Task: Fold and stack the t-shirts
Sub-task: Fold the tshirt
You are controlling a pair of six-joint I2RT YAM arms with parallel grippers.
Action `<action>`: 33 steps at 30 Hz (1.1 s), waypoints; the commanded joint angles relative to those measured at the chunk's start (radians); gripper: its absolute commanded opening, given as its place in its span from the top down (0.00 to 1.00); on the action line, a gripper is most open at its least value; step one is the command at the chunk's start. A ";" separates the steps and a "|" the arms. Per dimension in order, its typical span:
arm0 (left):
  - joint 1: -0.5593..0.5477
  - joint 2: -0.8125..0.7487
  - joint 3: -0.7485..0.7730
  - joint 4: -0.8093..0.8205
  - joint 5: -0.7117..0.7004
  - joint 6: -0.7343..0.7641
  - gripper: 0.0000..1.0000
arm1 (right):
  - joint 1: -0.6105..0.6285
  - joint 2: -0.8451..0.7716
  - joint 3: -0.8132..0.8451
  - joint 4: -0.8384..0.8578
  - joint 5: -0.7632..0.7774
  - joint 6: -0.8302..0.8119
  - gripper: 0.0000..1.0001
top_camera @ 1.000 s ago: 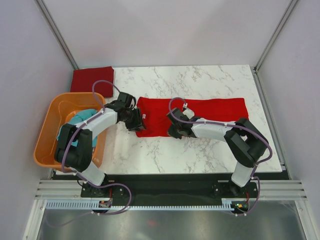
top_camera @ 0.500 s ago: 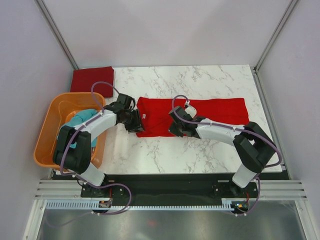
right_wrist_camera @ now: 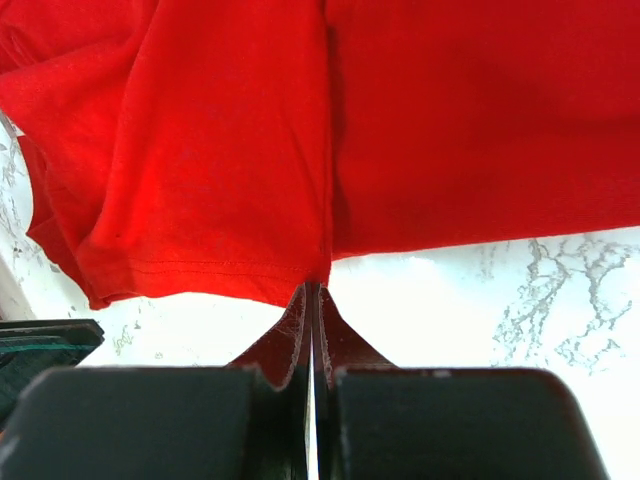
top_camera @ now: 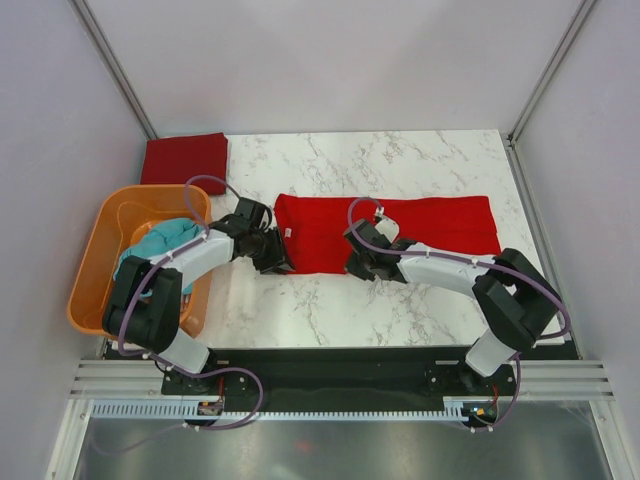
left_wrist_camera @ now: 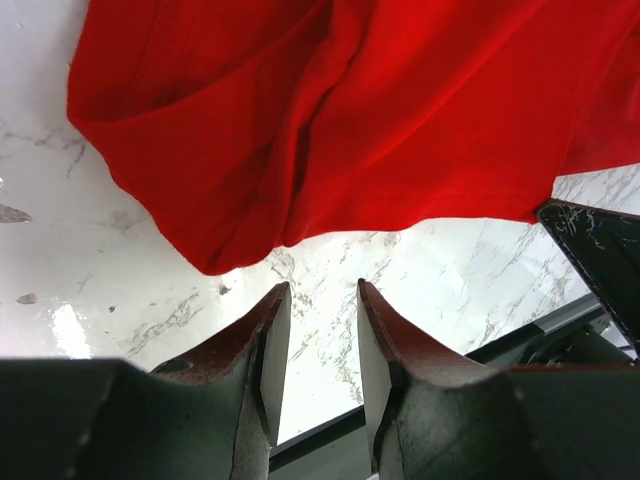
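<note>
A: Jaws on the right: apart or together?

B: Together. Pressed flat, tips right on the near hem of the red shirt [right_wrist_camera: 200, 150], at a crease between two layers. Seemingly pinching a bit of cloth, though too thin to be sure.

A: Any different from a second ago?

B: Yes. Already fully shut then, but since slid a little right along the hem. Most likely means the grab for the next fold is made on this side.

A: And the jaws on the left?

B: Roughly a third apart, barely narrowed over the same second. Holding nothing, with only bare tabletop [left_wrist_camera: 90, 240] between them. Poised just on the near side of the shirt's near-left corner, close but not touching. Drifted a touch nearer meanwhile.

A: So, for the task?

B: One side gripped, the other not yet. Probably calls for closing on that left corner, then lifting both ends together and folding over.

A: Whereabouts of the shirts?

B: Red: spread as a long band across the middle of the tabletop. Maroon shirt [top_camera: 184, 158]: folded flat at the far-left corner. Teal shirt [top_camera: 160, 243]: crumpled in the basket [top_camera: 95, 270] at the left edge, not yet folded.
</note>
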 commanded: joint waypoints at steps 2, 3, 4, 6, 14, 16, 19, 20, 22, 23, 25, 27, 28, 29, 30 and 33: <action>-0.016 -0.032 -0.023 0.070 0.009 -0.062 0.59 | 0.004 -0.056 -0.012 -0.005 0.040 -0.029 1.00; -0.018 -0.035 -0.025 0.076 -0.004 -0.068 0.59 | 0.004 -0.059 -0.012 -0.004 0.034 -0.030 1.00; -0.019 -0.036 -0.028 0.081 -0.008 -0.078 0.59 | 0.004 -0.058 -0.012 -0.002 0.031 -0.030 1.00; -0.024 -0.036 -0.033 0.096 -0.008 -0.088 0.59 | 0.004 -0.050 -0.012 0.001 0.025 -0.032 1.00; -0.039 -0.062 -0.068 0.107 -0.074 -0.128 0.59 | 0.004 -0.084 -0.035 0.013 0.022 -0.053 1.00; -0.039 -0.071 -0.074 0.107 -0.083 -0.132 0.59 | 0.004 -0.090 -0.036 0.011 0.028 -0.070 1.00; -0.041 -0.088 -0.083 0.107 -0.084 -0.134 0.59 | 0.004 -0.095 -0.039 0.011 0.020 -0.082 1.00; -0.042 -0.093 -0.089 0.107 -0.089 -0.137 0.58 | 0.004 -0.092 -0.042 0.011 0.016 -0.083 1.00; -0.048 -0.101 -0.096 0.112 -0.101 -0.149 0.58 | 0.004 -0.084 -0.047 0.016 0.006 -0.083 1.00; -0.055 -0.104 -0.097 0.119 -0.104 -0.151 0.58 | 0.004 -0.078 -0.049 0.018 0.000 -0.084 1.00; -0.074 -0.101 -0.100 0.124 -0.117 -0.169 0.58 | 0.004 -0.073 -0.055 0.025 -0.015 -0.086 1.00; -0.085 -0.094 -0.105 0.130 -0.132 -0.183 0.58 | 0.004 -0.073 -0.062 0.028 -0.020 -0.089 1.00; -0.094 -0.084 -0.105 0.132 -0.135 -0.193 0.58 | 0.004 -0.076 -0.073 0.031 -0.020 -0.089 1.00; -0.098 -0.079 -0.106 0.133 -0.140 -0.198 0.58 | 0.004 -0.085 -0.078 0.033 -0.017 -0.092 1.00; -0.105 -0.075 -0.108 0.136 -0.149 -0.206 0.58 | 0.004 -0.090 -0.082 0.033 -0.015 -0.098 1.00; -0.117 -0.062 -0.105 0.142 -0.159 -0.215 0.58 | 0.004 -0.105 -0.099 0.034 0.003 -0.113 1.00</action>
